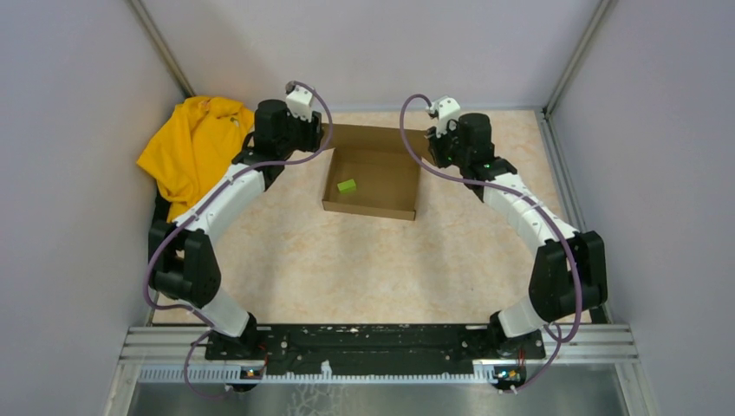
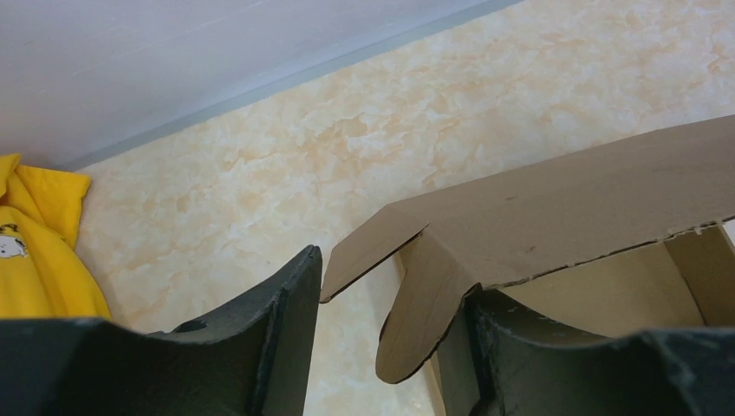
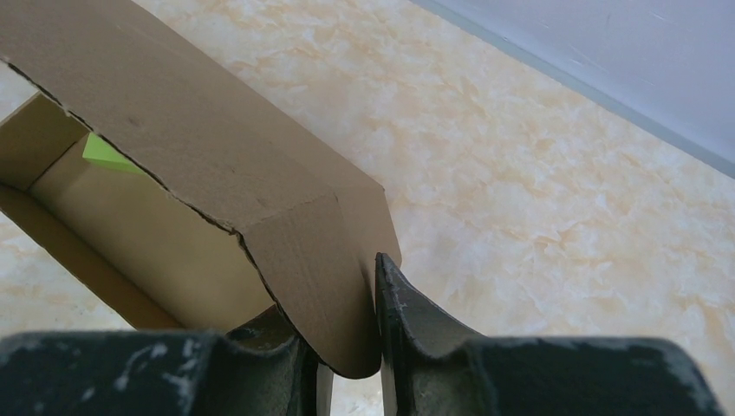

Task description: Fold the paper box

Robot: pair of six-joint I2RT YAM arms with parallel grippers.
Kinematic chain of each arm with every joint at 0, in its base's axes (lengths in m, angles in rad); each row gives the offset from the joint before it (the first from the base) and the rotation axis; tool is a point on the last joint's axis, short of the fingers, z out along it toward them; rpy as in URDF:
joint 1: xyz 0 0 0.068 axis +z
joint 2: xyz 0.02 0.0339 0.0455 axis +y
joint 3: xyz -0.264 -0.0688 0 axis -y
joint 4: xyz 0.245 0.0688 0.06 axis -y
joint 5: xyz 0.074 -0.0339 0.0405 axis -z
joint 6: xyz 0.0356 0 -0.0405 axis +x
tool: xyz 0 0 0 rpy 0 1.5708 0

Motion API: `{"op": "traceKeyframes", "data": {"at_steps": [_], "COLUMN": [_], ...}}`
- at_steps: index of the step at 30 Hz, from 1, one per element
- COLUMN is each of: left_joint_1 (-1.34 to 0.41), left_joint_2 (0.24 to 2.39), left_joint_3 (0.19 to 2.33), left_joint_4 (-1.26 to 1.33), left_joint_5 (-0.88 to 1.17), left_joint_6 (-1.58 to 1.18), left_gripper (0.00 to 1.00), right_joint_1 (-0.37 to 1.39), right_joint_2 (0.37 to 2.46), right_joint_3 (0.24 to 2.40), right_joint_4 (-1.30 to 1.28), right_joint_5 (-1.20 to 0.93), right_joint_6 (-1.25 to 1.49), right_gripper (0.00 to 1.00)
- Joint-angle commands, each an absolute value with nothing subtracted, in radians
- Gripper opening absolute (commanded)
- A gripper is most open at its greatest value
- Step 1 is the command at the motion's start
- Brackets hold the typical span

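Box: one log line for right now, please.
box: lid up | left tool: open, straddling left tab | right tool: nearly shut, around right tab | inside: green piece

The paper box sat at the far middle of the table, a block in it; a cloth garment lay far left.

No writing, number or brand could be read anywhere. The paper box showed plain brown faces. The yellow cloth at the far left carried only a small white printed figure, with no legible letters.
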State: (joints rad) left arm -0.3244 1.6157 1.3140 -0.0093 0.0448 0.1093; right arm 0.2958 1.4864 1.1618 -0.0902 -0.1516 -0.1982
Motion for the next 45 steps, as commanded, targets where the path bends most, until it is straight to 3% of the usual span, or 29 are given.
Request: {"op": "traceKeyframes", "data": {"at_steps": [1,9,13,17,20,25,45], "left_joint_1": [-0.318,-0.318,-0.316,-0.314,-0.311,-0.307,-0.307], "left_joint_2": [1.628,1.647,1.65,1.652,1.659,1.695,1.737], "left_joint_3": [1.331,1.332,1.338,1.35,1.367,1.422,1.573], "left_joint_4": [-0.024,-0.035,-0.039,-0.05,-0.062,-0.119,-0.314], "left_joint_5": [0.046,0.047,0.044,0.048,0.058,0.065,0.135], "left_joint_6": [0.109,0.106,0.107,0.106,0.093,0.068,-0.107], "left_gripper": [0.54,0.49,0.41,0.34,0.3,0.24,0.16], "right_joint_1": [0.292,0.292,0.292,0.291,0.291,0.291,0.299], "right_joint_2": [1.493,1.495,1.497,1.506,1.52,1.53,1.569], "right_joint_3": [1.215,1.211,1.213,1.227,1.251,1.274,1.447], "right_joint_4": [-0.046,-0.044,-0.044,-0.055,-0.078,-0.099,-0.245], "right_joint_5": [-0.164,-0.163,-0.165,-0.173,-0.175,-0.172,-0.134], "right_joint_6": [-0.187,-0.187,-0.186,-0.183,-0.178,-0.17,-0.021], "right_gripper": [0.21,0.22,0.21,0.13,0.0,0.0,0.0]}}
